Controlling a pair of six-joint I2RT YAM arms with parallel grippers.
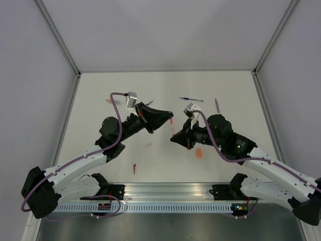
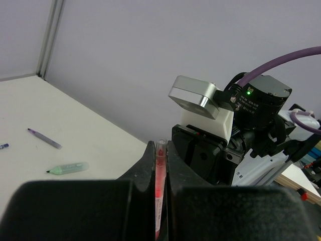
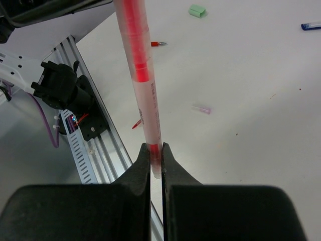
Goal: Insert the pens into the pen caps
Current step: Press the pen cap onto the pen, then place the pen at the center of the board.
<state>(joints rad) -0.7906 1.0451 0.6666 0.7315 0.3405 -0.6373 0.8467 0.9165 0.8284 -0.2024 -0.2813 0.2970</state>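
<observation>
A red translucent plastic pen [image 3: 143,75] was held above the white table [image 1: 100,150], spanning the gap between the two arms. The left gripper [image 2: 160,150] had its black jaws pressed tight on one end of it, with only the pen's width between them. The right gripper [image 3: 155,151] had its jaws pinched just as tight on the other end, so the pen ran straight from one gripper to the other. Whether either gripped end was a cap already pushed on could not be told.

The other pieces all lay flat on the table, apart from the held pen. Beyond it and to its right lay a thin blue pen [image 1: 192,99], and further right again a dark grey pen [image 1: 216,105]. On the near side of the held pen, a little to its right, lay a short orange plastic cap [image 1: 199,153]. Nearer still and to its left lay a thin red pen [image 1: 134,168]. The right wrist view showed a stubby mint green cap [image 3: 197,10] off to one side of the held pen. The left wrist view showed a pale green pen [image 2: 68,168] well apart from it.
</observation>
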